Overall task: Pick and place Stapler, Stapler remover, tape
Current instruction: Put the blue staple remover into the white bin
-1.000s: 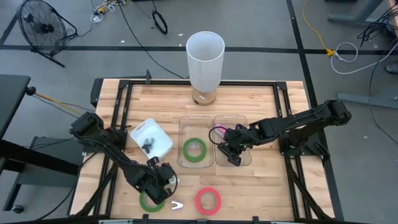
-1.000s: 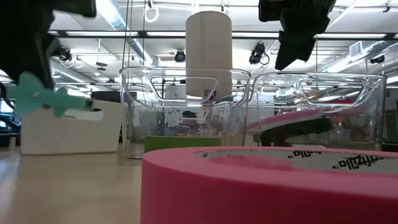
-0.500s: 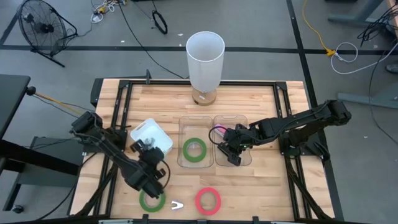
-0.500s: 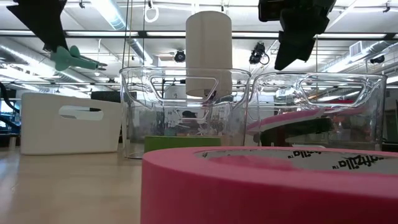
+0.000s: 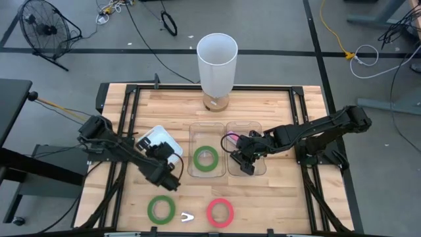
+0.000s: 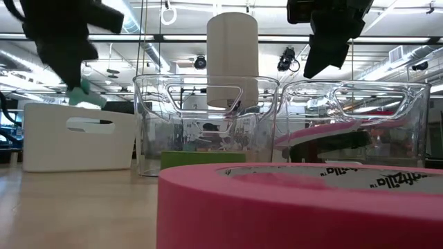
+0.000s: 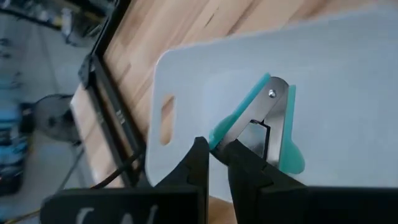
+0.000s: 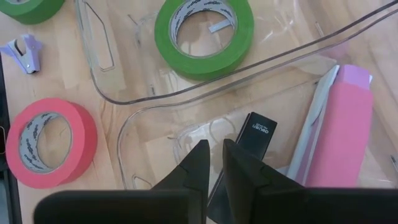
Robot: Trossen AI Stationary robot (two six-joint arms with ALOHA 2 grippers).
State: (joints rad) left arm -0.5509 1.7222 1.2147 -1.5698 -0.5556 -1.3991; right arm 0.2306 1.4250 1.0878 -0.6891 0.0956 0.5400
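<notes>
overhead, left jaws [image 7: 214, 163] pinch teal staple remover [image 7: 264, 127], handles pointing outward.

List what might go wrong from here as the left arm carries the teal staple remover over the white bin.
1. The left hand pinches the staple remover only by one tip; it might twist loose and drop early.
2. That hand sits near the white bin's edge, so a release here might miss or bump the clear bin beside it.

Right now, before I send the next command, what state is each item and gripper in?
Left gripper: shut on teal staple remover, above the white bin.
Right gripper: shut, empty, over the right clear bin.
Pink stapler: inside the right clear bin.
Green tape: inside the left clear bin.
Second green tape: on the table.
Red tape: on the table.
</notes>
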